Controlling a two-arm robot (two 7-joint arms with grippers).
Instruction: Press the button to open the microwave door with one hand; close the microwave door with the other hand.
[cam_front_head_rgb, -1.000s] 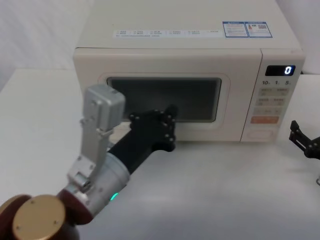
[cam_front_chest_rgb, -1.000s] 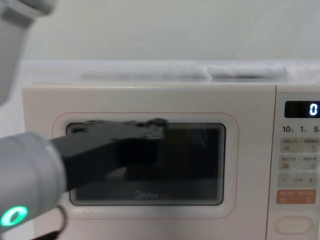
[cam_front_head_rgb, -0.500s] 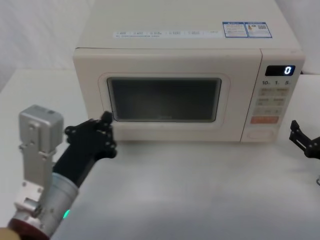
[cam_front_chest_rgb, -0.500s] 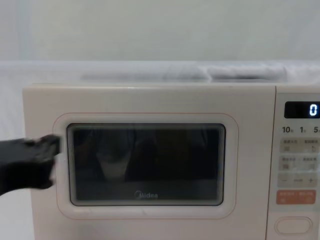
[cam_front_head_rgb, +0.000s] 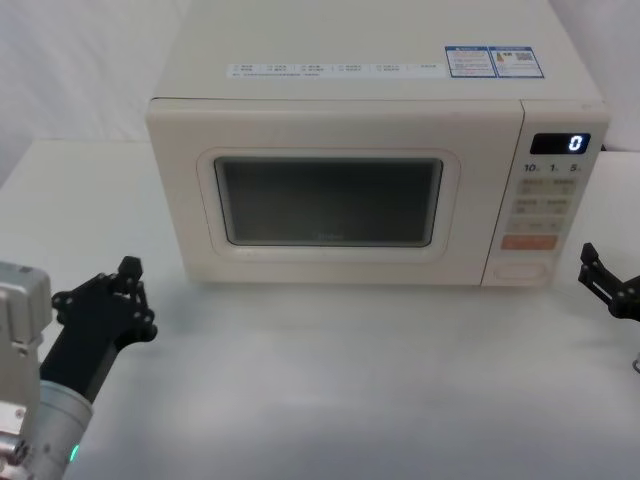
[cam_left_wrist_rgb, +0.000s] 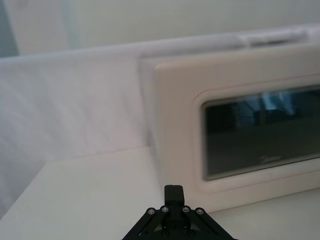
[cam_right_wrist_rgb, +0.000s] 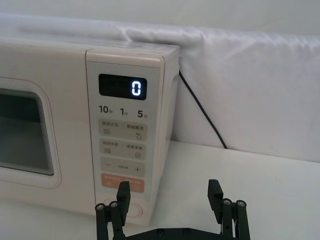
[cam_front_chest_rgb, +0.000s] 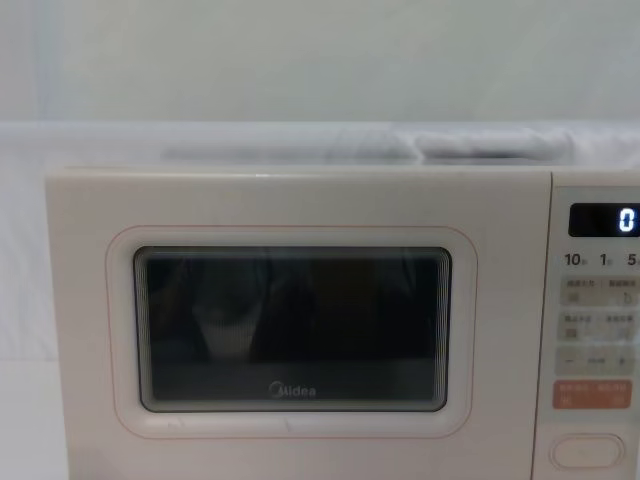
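The microwave door sits flush shut (button at its lower right). Left gripper, jaws pressed together, hovers near the surface's left edge; right gripper, jaws spread, near its right edge.

Button right of door

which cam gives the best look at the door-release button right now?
Chest view: the button faces the camera square-on, large and unblocked, under the orange key. In the head view it is a small faint pill at the panel's foot. In the right wrist view the right gripper partly hides it.
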